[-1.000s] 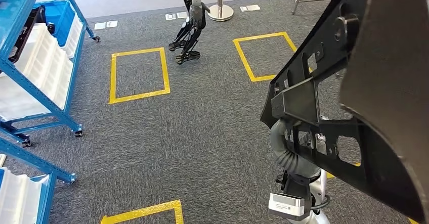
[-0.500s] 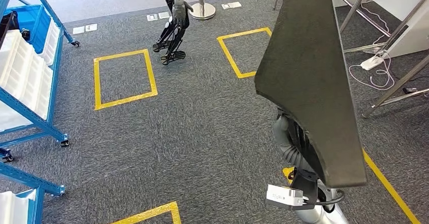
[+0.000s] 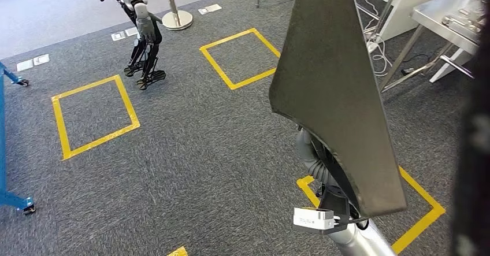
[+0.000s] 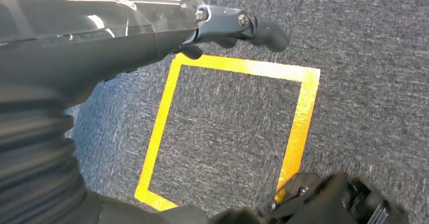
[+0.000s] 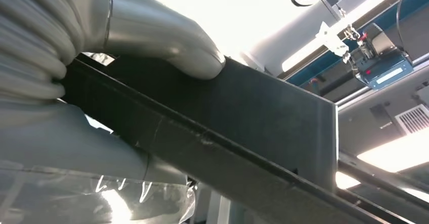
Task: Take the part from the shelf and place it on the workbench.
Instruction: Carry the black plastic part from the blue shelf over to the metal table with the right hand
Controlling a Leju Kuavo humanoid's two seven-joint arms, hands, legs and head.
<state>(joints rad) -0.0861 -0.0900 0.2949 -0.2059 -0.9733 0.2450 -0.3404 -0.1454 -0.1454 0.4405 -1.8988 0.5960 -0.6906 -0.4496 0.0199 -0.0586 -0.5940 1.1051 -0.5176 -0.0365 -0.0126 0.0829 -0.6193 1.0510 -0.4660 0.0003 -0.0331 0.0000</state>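
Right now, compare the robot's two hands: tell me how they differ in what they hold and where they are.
The right hand grips the black part, thumb pressed on its flat face, raised high in front of the head camera. The left hand holds nothing, its dark fingers hanging over the yellow tape square on the grey carpet. Both come out of grey ribbed wrist covers.

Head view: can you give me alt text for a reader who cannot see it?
A large black part is held up by the robot's right hand, above grey carpet marked with yellow tape squares. Another humanoid robot stands beyond, a metal workbench at right.
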